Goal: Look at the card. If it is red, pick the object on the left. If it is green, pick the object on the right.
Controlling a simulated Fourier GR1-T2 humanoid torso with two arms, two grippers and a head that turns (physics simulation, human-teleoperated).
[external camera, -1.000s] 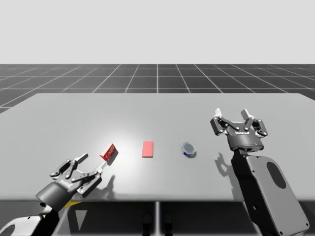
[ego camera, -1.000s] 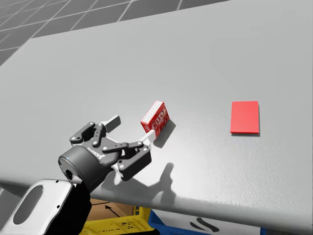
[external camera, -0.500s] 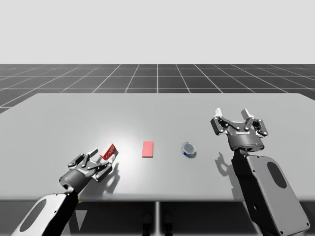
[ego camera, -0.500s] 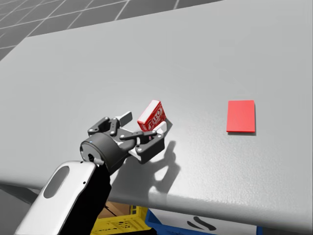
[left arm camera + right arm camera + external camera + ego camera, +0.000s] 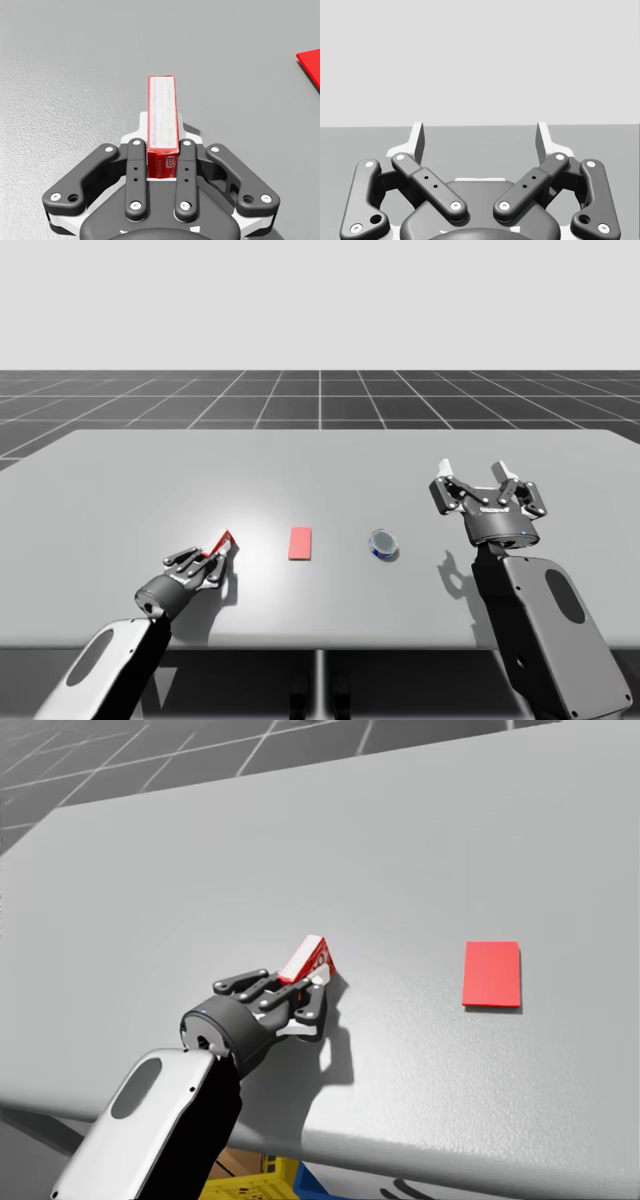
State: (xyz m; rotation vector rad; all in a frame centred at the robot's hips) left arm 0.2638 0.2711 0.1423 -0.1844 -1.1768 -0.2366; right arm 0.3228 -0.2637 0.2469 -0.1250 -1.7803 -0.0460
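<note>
A flat red card (image 5: 300, 542) (image 5: 491, 974) lies mid-table. To its left stands a small red box (image 5: 222, 543) (image 5: 306, 958) (image 5: 162, 115), with my left gripper (image 5: 212, 560) (image 5: 300, 1000) (image 5: 163, 131) shut on it, a finger against each broad side. The box's far end sticks out ahead of the fingers. To the card's right sits a short blue can (image 5: 383, 544). My right gripper (image 5: 486, 485) (image 5: 480, 140) is raised above the table to the right of the can, fingers spread and holding nothing.
The grey table (image 5: 320, 465) runs wide behind the objects. Its front edge passes just under my left forearm. Below that edge a yellow crate (image 5: 250, 1178) shows beside a blue one (image 5: 312, 1186).
My left gripper has reached forward to the red box and shut on it from both sides. The right arm has not moved. My head has turned slightly.
</note>
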